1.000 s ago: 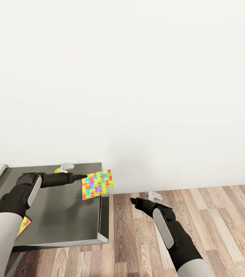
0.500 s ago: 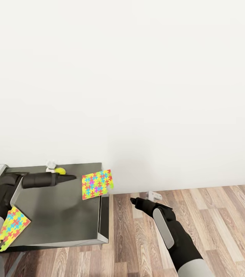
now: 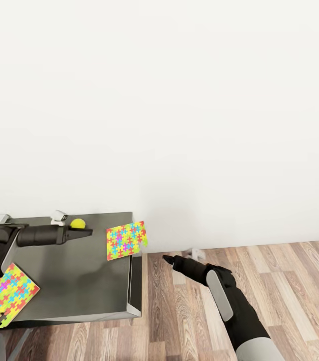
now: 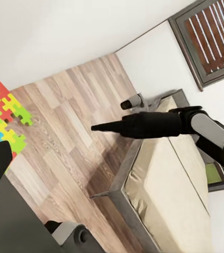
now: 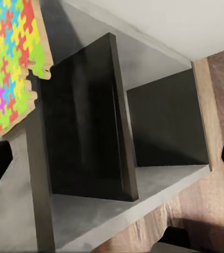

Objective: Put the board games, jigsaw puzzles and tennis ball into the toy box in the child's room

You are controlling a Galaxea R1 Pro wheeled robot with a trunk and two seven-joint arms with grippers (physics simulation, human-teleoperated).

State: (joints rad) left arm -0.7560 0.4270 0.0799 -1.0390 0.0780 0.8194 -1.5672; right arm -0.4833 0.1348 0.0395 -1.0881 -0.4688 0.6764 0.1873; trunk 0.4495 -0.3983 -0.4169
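- Left claw [image 3: 86, 232]: drawn back across the table [image 3: 79, 281] to the left since a second ago, away from the puzzle at the far corner [image 3: 125, 239] that its tip was almost touching then
- Open or closed: cannot tell from these pictures; nothing seen between the fingers
- Puzzle at the far corner: same place as before, flat, one edge hanging past the table edge, not picked up
- With the arm pulled back, now uncovered: the tennis ball [image 3: 78, 223] near the back edge of the table, just beside the claw tip, and the second puzzle [image 3: 10, 295] at the near left, earlier almost hidden under the arm
- Meaning for the task, as a guess: no grasp made on the corner puzzle; both puzzles and the ball not yet in the toy box, so the table part not started
- Right claw [image 3: 168, 259]: fingers wide apart, empty, above the wood floor [image 3: 279, 281] beside the table, moved a little toward the table
- Camera and table: no shift
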